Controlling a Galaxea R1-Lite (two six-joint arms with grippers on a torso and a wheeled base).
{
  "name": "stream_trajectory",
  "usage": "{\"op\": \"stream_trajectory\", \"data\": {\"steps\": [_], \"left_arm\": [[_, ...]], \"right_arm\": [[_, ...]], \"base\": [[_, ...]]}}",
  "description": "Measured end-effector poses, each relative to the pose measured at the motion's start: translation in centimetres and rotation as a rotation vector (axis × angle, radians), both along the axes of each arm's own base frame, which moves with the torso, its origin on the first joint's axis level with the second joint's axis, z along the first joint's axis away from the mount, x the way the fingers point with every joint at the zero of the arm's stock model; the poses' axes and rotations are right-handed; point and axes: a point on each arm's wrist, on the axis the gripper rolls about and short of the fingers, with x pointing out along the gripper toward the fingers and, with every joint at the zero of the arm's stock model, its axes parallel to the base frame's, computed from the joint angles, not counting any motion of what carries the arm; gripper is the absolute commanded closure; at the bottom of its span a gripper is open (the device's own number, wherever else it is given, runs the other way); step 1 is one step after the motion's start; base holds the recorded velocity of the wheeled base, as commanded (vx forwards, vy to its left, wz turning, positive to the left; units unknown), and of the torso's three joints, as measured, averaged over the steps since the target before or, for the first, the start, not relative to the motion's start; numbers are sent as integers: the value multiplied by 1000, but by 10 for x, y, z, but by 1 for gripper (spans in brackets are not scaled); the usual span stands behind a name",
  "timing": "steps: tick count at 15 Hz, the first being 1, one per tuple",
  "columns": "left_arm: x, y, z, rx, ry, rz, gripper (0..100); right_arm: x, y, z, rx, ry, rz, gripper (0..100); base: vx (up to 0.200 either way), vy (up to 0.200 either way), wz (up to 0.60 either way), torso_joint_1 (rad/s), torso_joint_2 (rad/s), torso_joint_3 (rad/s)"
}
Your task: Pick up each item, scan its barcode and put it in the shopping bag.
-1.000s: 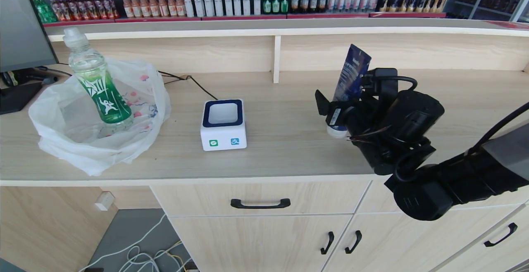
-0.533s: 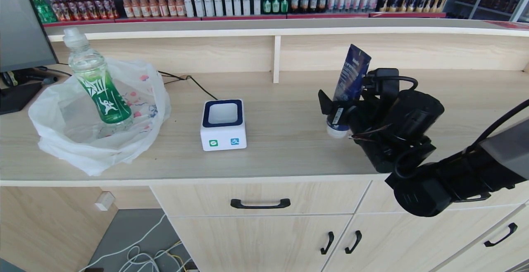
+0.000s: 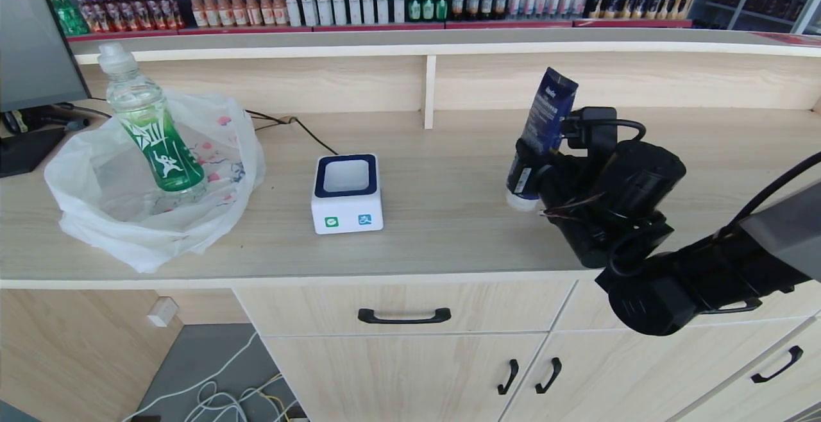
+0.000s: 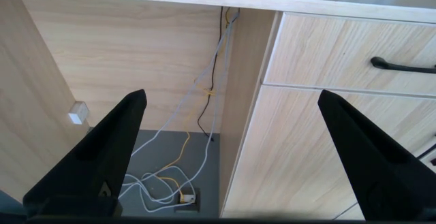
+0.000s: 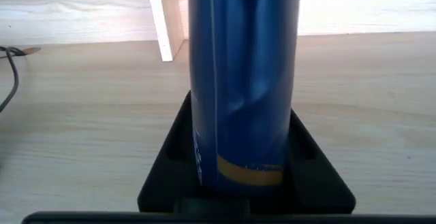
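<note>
A dark blue tube [image 3: 545,120] stands cap down on the right part of the wooden counter [image 3: 442,229], leaning slightly. My right gripper [image 3: 537,164] is shut on its lower part; the right wrist view has the tube [image 5: 245,81] squeezed between the black fingers [image 5: 170,163]. The white scanner [image 3: 346,192] with a dark blue rim sits mid-counter. On the left, the white shopping bag [image 3: 96,217] holds an upright green bottle [image 3: 154,133]. My left gripper [image 4: 228,156] is held open above the counter's height, in front of the cabinet.
A monitor [image 3: 32,31] and its cables stand at the far left behind the bag. A raised back ledge with a vertical divider [image 3: 428,92] closes off the counter's rear. Drawers [image 3: 404,315] lie below the front edge.
The right gripper's fingers, spread on either side of the tube before, have closed on it. The tube now leans a little more. Bag, bottle and scanner have not moved.
</note>
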Motion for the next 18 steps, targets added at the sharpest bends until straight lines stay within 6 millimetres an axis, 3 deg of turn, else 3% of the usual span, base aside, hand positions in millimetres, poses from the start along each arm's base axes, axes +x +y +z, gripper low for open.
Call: {"op": "stream_trajectory", "data": {"steps": [12, 18], "left_arm": [[0, 0, 0, 0, 0, 0, 0], [0, 0, 0, 0, 0, 0, 0]], "right_arm": [[-1, 0, 2, 22, -2, 20, 100], [-9, -3, 20, 45, -43, 26, 100]], "base": [[0, 0, 0, 0, 0, 0], [0, 0, 0, 0, 0, 0]]}}
